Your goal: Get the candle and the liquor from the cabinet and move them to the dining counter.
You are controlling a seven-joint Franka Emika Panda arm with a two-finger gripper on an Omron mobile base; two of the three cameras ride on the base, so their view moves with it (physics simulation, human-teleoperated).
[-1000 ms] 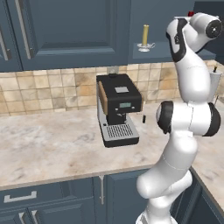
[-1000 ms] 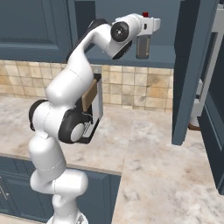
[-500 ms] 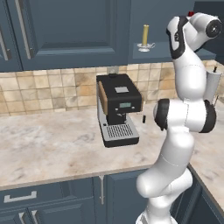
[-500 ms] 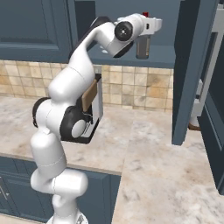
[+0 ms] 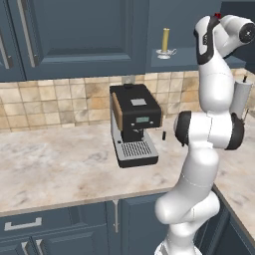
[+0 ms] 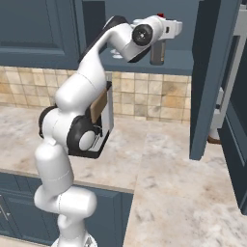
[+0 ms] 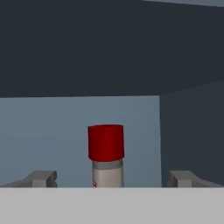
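Here the gripper [image 7: 109,178] stands wide open inside the cabinet [image 6: 212,72], its two grey fingertips [image 7: 41,178] spread at about 8 and 4 o'clock of the hand view, with nothing clamped between them. The liquor [image 7: 106,153] rises upright at 6 o'clock in that view, red cap and pale neck centred in the gap between the fingertips and touching neither; how far it is ahead of them I cannot tell. From the right base view, the liquor [image 6: 157,50] stands on the cabinet shelf at 1 o'clock, its dark body showing just below the white hand.

In the left base view, the candle [image 5: 165,42] stands upright in its small holder on the same shelf at 1 o'clock, apart from the arm to its right. A black coffee machine [image 5: 134,124] sits on the marbled counter [image 5: 55,169] near the picture's middle, against the tiled wall. The open cabinet door hangs at 3 o'clock in the right base view.
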